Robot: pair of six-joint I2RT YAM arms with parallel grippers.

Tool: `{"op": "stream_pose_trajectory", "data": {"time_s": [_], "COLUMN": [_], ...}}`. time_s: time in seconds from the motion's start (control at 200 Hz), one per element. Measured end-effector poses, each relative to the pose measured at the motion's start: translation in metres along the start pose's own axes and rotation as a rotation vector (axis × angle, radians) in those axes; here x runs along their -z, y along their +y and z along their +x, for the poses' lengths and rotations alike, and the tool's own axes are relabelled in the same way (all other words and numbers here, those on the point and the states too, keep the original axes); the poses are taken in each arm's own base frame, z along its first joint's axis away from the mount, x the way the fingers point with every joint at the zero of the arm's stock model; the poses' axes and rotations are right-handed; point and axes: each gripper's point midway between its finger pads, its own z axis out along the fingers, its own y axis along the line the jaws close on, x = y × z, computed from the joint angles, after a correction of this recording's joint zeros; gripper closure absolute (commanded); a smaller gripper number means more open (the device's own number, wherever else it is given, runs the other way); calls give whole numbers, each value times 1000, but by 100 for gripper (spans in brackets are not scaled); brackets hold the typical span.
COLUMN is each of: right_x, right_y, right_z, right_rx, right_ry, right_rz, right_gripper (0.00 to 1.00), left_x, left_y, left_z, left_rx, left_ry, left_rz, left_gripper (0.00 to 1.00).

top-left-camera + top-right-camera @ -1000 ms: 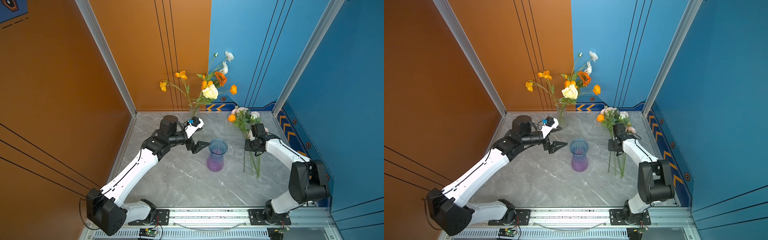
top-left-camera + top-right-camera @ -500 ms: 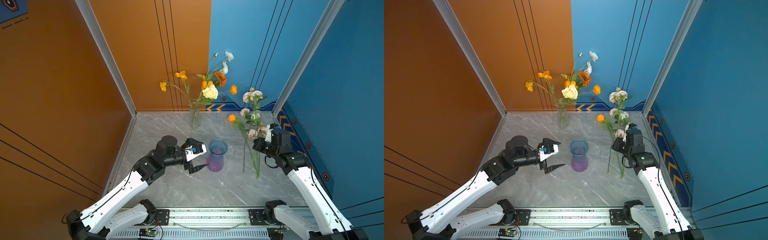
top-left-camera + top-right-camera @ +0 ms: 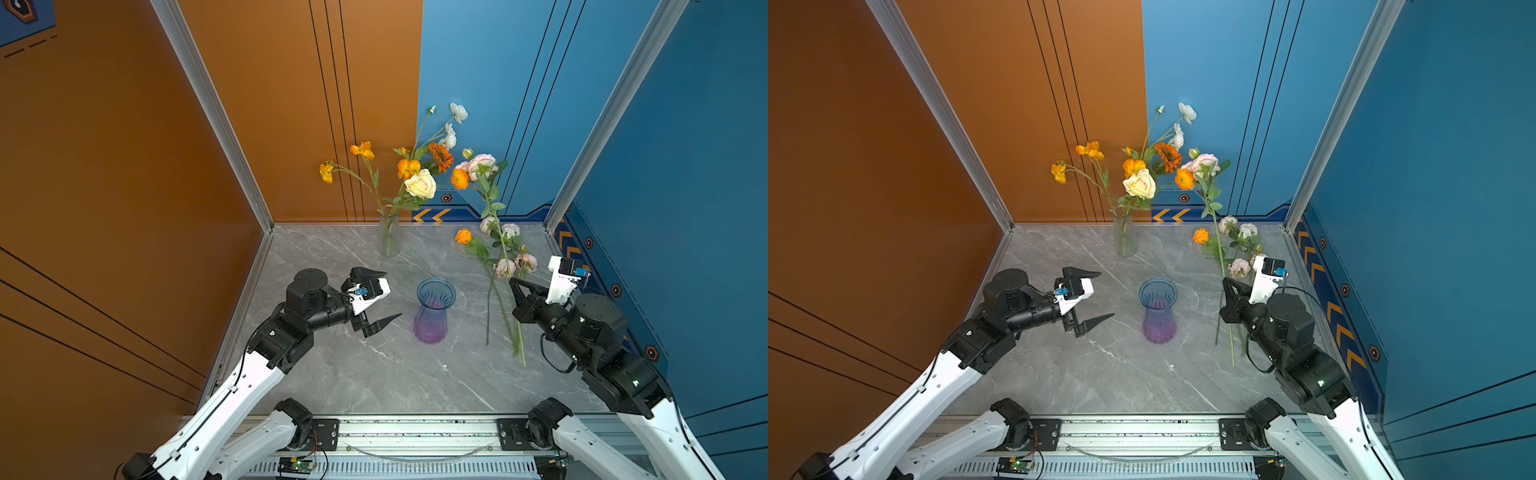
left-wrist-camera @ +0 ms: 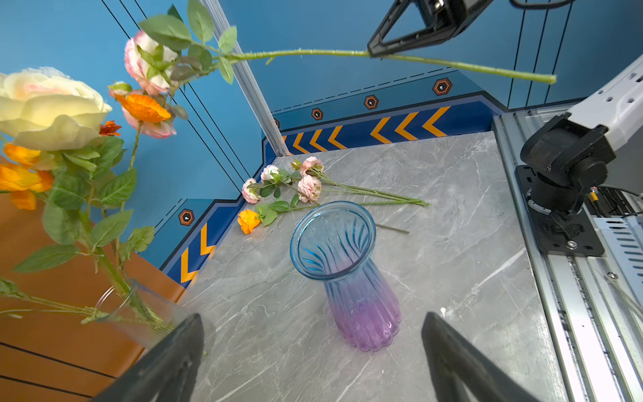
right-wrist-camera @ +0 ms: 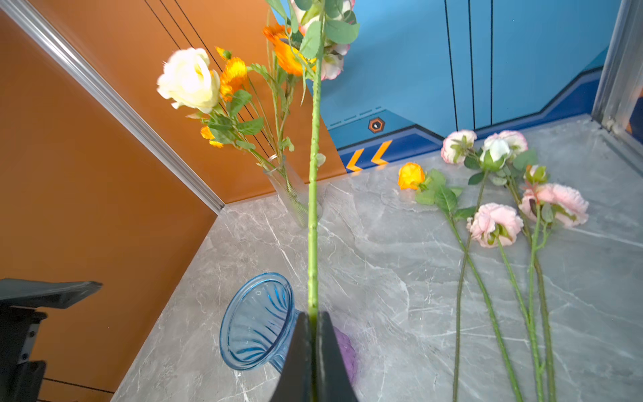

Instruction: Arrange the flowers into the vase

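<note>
- Your right pincer (image 3: 512, 281) is clamping together on the long green stem of a pink ruffled flower (image 3: 494, 220), carrying it clear of the grey marbled table (image 3: 374, 374).
- The ribbed blue-to-purple glass vase (image 3: 434, 309) is standing upright, below that pincer and off toward your other arm. The stem's long axis is running away from the pincer tips, bloom leading.
- Your left pincer (image 3: 391, 295) is hanging wide apart and empty, nearer the vase and facing it.
- The left wrist view is showing the stem lying nearly level, its cut end (image 4: 553, 79) jutting behind the right pincer. The right wrist view is hiding that end, so I judge you will be tipping it downward first.
- Loose pink and orange flowers (image 3: 505, 266) are lying on the table beneath the right pincer.
</note>
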Motion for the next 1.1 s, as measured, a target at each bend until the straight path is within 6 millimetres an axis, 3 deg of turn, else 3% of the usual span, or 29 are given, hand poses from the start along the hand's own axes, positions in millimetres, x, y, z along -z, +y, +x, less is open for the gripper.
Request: {"op": "stream_pose_trajectory", "data": {"time_s": [0.195, 0.365, 0.531, 0.551, 0.596, 0.616, 0.666, 0.706, 0.826, 0.911, 1.011, 1.101], "right_x": [18, 24, 23, 21, 12, 7, -11, -26, -74, -92, -105, -118], "right_y": [16, 17, 6, 4, -2, -5, -14, -23, -68, -105, -133, -145], "right_z": [-33, -49, -48, -45, -33, -26, -5, 13, 91, 143, 179, 201], "right_rx": [42, 43, 61, 66, 76, 81, 100, 113, 136, 105, 57, 30], "right_ry": [-91, -158, -173, -165, -134, -114, -41, 21, 281, 465, 603, 697], "right_rz": [-33, -24, 29, 38, 60, 72, 111, 144, 266, 346, 402, 415], "right_gripper": [100, 100, 100, 91, 58, 47, 31, 23, 18, 18, 17, 16], "left_x": [-26, -18, -21, -21, -22, -22, -23, -23, -23, -24, -29, -33], "left_y": [-8, -16, -17, -17, -18, -17, -18, -17, -16, -17, -18, -19], "left_z": [28, 15, 16, 17, 19, 20, 21, 21, 22, 24, 30, 37], "left_rx": [73, 44, 41, 41, 42, 41, 43, 42, 42, 46, 59, 72], "left_ry": [64, 28, 30, 33, 39, 41, 47, 49, 54, 58, 75, 93], "left_rz": [95, 99, 100, 99, 95, 93, 91, 88, 82, 86, 99, 113], "left_gripper": [2, 2, 2, 2, 2, 2, 2, 2, 2, 2, 2, 2]}}
